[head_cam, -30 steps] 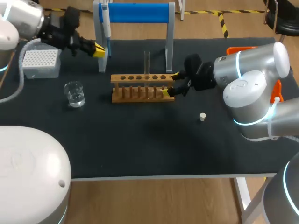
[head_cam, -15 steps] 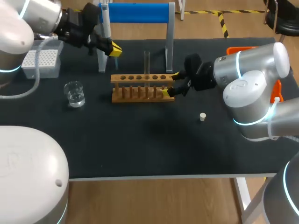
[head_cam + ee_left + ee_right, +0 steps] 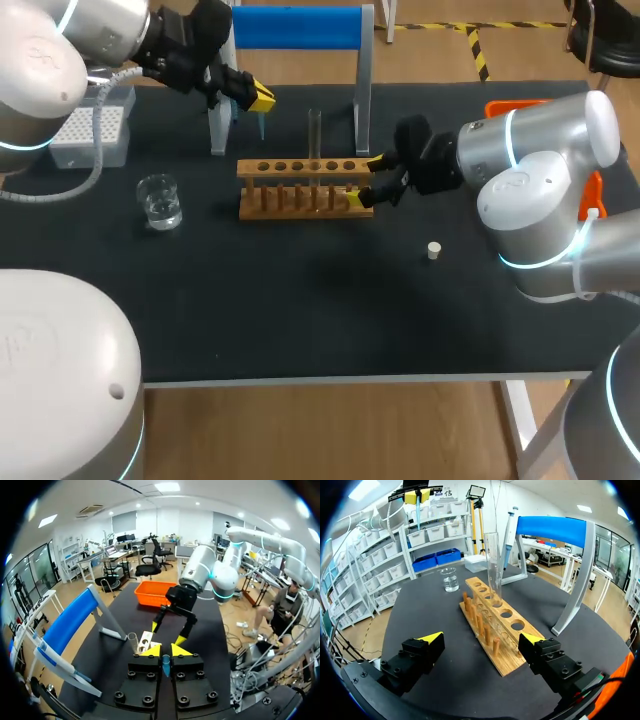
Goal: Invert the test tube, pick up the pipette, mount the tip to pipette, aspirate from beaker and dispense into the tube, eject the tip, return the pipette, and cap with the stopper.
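Held a slim blue tip (image 3: 166,665), point down, in the closed left hand (image 3: 258,97), high over the back of the table (image 3: 300,320) and just beside the blue-topped stand (image 3: 300,27). Had the pipette (image 3: 509,530) hanging at that stand's post, apart from the hand. Had the right hand (image 3: 366,178) open astride one end of the wooden rack (image 3: 300,190), a yellow finger to each side. Showed the glass test tube (image 3: 314,130) upright in one of the rack's middle holes, just ahead of the right hand. Showed the beaker (image 3: 160,200) of clear liquid on the table past the rack's other end, near the white tip box (image 3: 90,135). Had the small white stopper (image 3: 434,250) alone on the dark table, near the right arm, apart from the rack. Showed an orange bin (image 3: 510,105) at the table's back right.
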`<state>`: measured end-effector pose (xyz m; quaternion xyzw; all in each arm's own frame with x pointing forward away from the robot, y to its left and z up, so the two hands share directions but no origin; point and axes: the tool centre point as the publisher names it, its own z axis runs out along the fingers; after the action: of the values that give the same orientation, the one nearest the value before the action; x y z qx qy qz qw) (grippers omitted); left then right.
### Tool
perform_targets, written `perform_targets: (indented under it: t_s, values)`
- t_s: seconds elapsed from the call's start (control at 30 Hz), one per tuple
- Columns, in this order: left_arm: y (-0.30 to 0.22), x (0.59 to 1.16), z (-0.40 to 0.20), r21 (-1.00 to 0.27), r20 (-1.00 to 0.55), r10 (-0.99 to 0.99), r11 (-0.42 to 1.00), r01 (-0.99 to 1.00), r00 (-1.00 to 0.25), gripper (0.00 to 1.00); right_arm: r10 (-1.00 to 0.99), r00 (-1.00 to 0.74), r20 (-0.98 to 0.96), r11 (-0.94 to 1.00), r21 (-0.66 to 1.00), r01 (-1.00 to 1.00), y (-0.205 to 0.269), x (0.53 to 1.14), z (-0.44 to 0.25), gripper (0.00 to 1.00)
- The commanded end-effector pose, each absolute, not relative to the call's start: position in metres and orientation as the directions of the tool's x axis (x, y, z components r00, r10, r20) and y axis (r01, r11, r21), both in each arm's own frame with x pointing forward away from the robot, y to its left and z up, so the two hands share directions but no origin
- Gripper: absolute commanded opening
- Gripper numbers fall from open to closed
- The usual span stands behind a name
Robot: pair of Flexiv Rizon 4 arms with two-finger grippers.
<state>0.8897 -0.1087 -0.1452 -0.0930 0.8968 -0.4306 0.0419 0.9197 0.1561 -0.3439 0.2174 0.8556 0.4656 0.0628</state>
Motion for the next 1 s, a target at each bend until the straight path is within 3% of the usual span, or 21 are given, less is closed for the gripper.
perform_targets:
  t_s: [0.03,1.0]
  values:
    - [-0.1138,0.8905,-0.1451,-0.779,-0.005,-0.205,0.615,-0.125,-0.979,0.00,0.430,-0.898,0.095,0.473,0.823,0.314,0.1558,0.9194,-0.3435,1.00]
    - [-0.1142,0.8908,-0.1449,-0.778,-0.005,-0.203,0.616,-0.124,-0.979,0.00,0.433,-0.897,0.086,0.465,0.831,0.304,0.1504,0.9157,-0.3374,1.00]
